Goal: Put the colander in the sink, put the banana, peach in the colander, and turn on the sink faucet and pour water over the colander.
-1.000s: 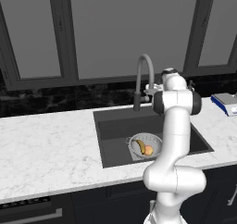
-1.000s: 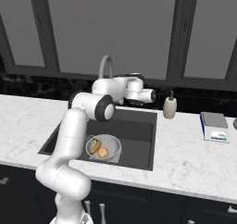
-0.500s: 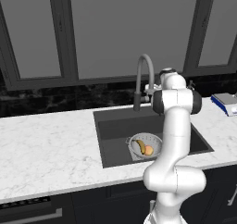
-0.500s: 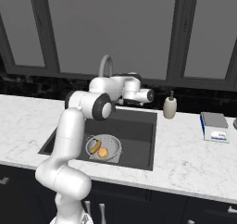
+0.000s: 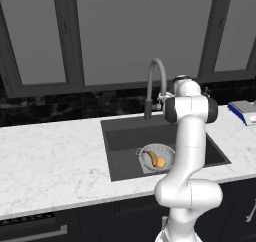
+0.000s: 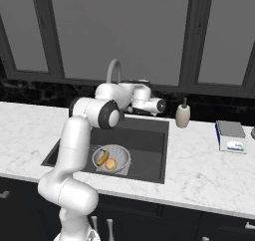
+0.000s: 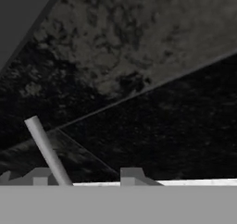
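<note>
the colander sits low in the sink, on the near side of the basin, so water can run through its little holes. the banana and the peach lie inside it, side by side — the fruit part of the job looks done.

the sink faucet stands at the far edge of the sink, and its spout bends over the basin. no water shows yet, so the tap likely needs turning on.

the arm reaches up and back to the far side of the sink, just right of the faucet base, likely because the tap's handle is there. in the hand view the tool has its two tips apart, with a thin grey rod between them — it looks like the handle. the tips do not seem to squeeze it.

the soap bottle stands on the tabletop, right of the sink.
</note>
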